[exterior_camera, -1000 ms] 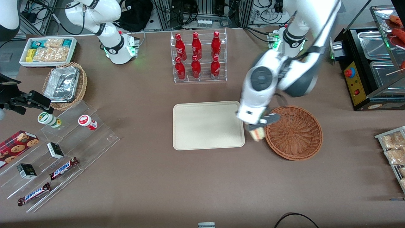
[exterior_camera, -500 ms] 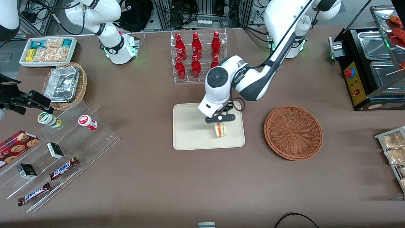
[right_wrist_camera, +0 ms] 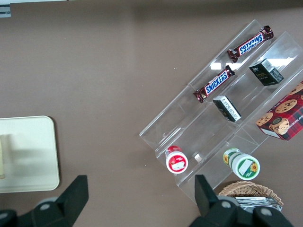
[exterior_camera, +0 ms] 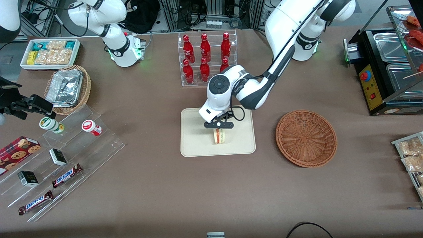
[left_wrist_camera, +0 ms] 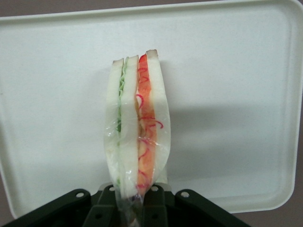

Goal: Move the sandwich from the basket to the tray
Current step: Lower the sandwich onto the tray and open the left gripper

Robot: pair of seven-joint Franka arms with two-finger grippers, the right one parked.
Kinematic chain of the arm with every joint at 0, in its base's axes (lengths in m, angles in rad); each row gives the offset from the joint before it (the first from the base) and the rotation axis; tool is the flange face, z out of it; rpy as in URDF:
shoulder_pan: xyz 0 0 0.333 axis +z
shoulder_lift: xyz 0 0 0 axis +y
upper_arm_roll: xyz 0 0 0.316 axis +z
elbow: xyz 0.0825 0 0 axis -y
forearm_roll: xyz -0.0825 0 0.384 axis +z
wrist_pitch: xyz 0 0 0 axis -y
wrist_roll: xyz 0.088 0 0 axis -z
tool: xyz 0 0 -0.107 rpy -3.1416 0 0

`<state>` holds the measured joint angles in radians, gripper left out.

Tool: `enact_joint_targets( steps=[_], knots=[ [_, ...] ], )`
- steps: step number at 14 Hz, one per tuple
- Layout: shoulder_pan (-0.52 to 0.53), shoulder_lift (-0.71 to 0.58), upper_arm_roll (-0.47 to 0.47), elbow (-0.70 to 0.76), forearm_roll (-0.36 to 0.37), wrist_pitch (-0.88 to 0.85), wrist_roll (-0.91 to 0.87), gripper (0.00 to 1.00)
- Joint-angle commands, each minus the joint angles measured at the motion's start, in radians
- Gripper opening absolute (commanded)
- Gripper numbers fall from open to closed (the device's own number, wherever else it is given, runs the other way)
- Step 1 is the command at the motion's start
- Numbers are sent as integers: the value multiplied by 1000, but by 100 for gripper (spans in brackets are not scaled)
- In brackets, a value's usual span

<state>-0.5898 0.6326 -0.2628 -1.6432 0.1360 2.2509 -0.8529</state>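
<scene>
The sandwich [exterior_camera: 219, 136] [left_wrist_camera: 137, 127], a plastic-wrapped wedge of white bread with green and red filling, hangs over the cream tray [exterior_camera: 195, 142] [left_wrist_camera: 227, 94], near its middle and toward the edge nearer the front camera. My gripper [exterior_camera: 218, 127] [left_wrist_camera: 134, 208] is shut on the wedge's narrow end, holding it upright with the cut edge facing the wrist camera. Whether the sandwich touches the tray cannot be told. The round reddish-brown basket [exterior_camera: 306, 138] sits beside the tray, toward the working arm's end, with nothing in it.
A clear rack of red bottles [exterior_camera: 206, 59] stands farther from the front camera than the tray. Toward the parked arm's end lie an acrylic stand with snack bars [exterior_camera: 59, 155], a tan basket with foil containers [exterior_camera: 67, 88] and a white bin of snacks [exterior_camera: 50, 53].
The gripper has carried the sandwich from the basket's rim over the tray, then a little farther toward the parked arm's end. The basket holds nothing throughout.
</scene>
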Motion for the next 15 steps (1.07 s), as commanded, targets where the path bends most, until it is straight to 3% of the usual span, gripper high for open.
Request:
enact_joint_targets(
  steps=[1,2,3,4,5,10,15],
  knots=[
    [-28,29,13,28,13,13,3,15],
    [-33,36,13,26,14,16,3,16],
    [-35,38,13,25,14,19,-3,32],
    [-35,38,13,23,14,21,-6,72],
    [-33,35,14,26,14,21,-8,100],
    [-22,-63,17,19,13,-11,-66,100],
    [16,-286,51,16,5,-200,-189,100]
  ],
)
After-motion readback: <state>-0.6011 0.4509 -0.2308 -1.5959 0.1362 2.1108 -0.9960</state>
